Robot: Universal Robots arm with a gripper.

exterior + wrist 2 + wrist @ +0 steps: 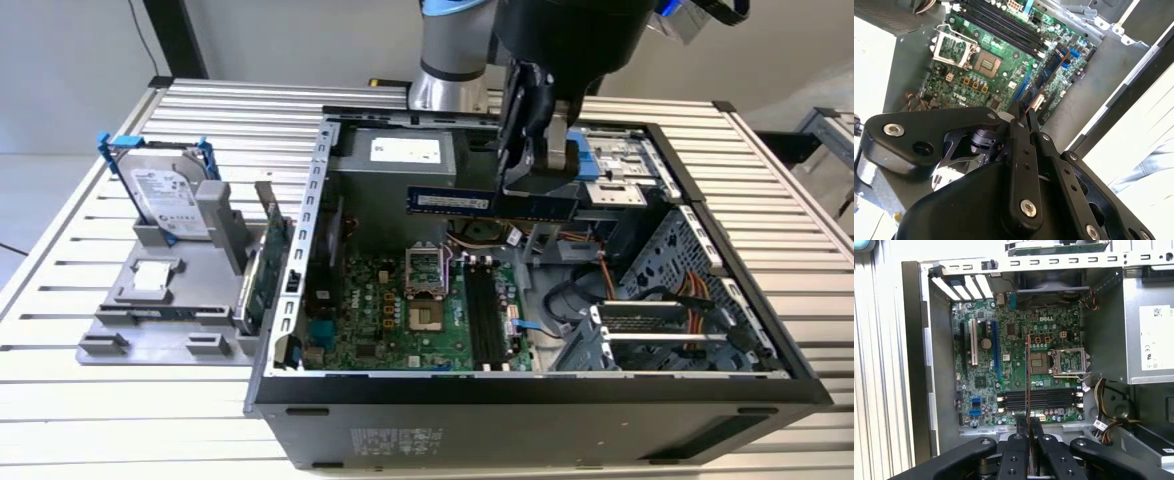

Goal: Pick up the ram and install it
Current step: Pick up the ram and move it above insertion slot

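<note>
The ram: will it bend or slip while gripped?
Probably stiff: the ram juts straight from the gripper without sagging. Likely light, since it looks thin edge-on. Gripped near the middle, it might pivot if bumped.

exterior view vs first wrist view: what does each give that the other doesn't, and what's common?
Exterior view adds: the hard drive on a grey stand and the green card, outside the case at the exterior view's left; the ram seen broadside.
First wrist view adds: the white slot; the ram edge-on.
Shared: the tool shut on the ram above the motherboard, the CPU socket, the memory slots.
</note>
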